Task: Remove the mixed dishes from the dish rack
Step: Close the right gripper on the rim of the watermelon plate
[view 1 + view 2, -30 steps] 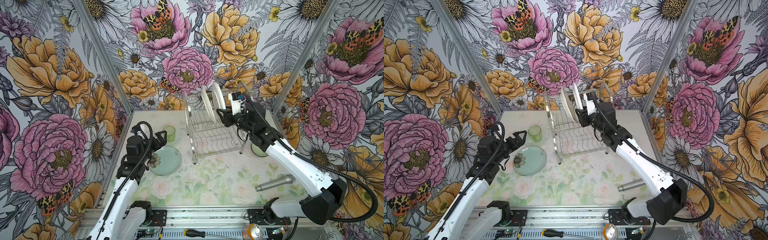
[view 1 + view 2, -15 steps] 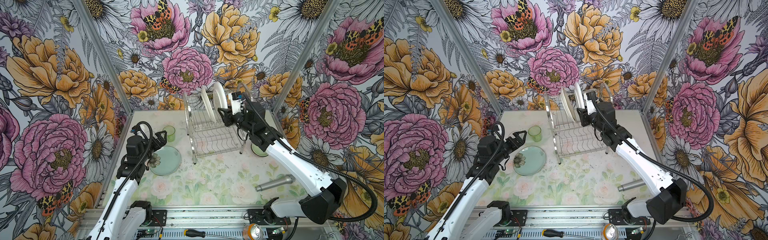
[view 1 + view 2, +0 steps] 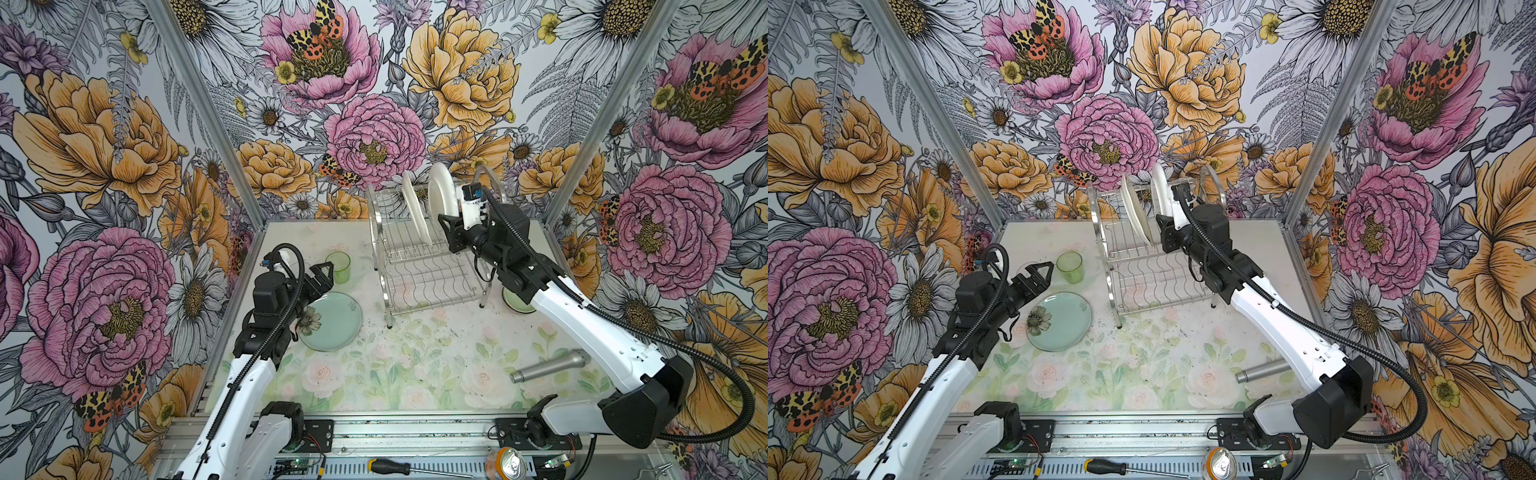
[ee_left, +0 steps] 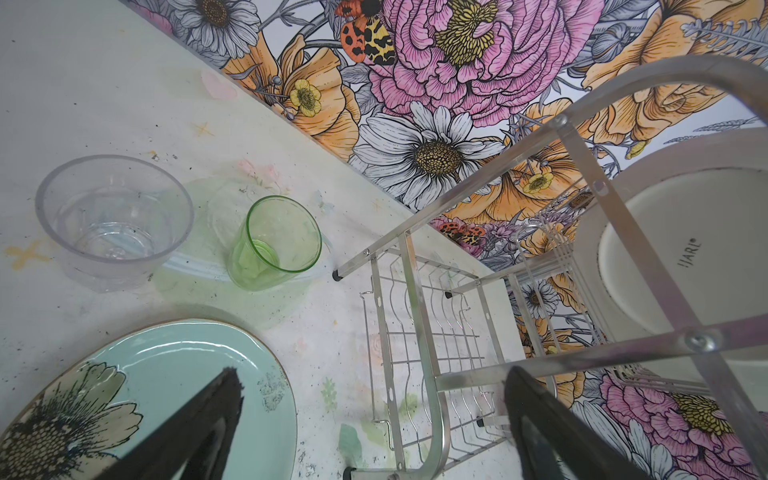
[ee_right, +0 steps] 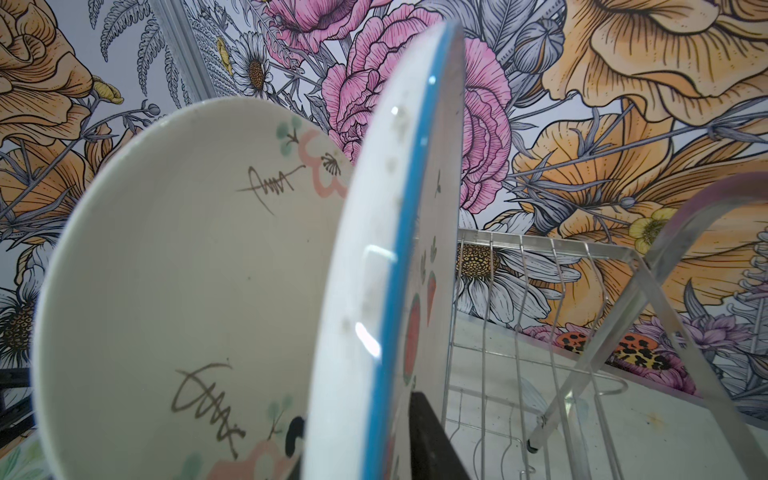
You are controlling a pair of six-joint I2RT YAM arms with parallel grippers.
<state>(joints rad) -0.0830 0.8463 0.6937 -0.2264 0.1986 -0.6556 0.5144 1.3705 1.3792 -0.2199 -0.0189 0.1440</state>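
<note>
The steel dish rack (image 3: 419,266) (image 3: 1150,270) (image 4: 415,332) stands at the back of the table. Two plates stand upright in its upper shelf. My right gripper (image 3: 446,230) (image 3: 1163,228) (image 5: 361,449) is closing on the rim of the white fruit-print plate (image 3: 440,195) (image 5: 374,291); one black finger (image 5: 428,436) lies against its face. The cream plate (image 3: 411,208) (image 5: 166,291) (image 4: 665,257) stands beside it. My left gripper (image 3: 322,277) (image 4: 374,374) hangs open and empty over the mint green plate (image 3: 332,322) (image 4: 187,374). The green tumbler (image 3: 338,267) (image 4: 274,245) and clear glass (image 4: 112,220) stand behind it.
A pale green bowl (image 3: 515,301) sits on the table to the right of the rack, partly under my right arm. A grey metal cylinder (image 3: 548,365) lies at the front right. A screwdriver (image 3: 390,466) and a can (image 3: 505,463) lie on the front rail.
The right gripper's jaws have narrowed around the fruit-print plate's rim, and its wrist has edged slightly toward the back. The left arm has not moved.
</note>
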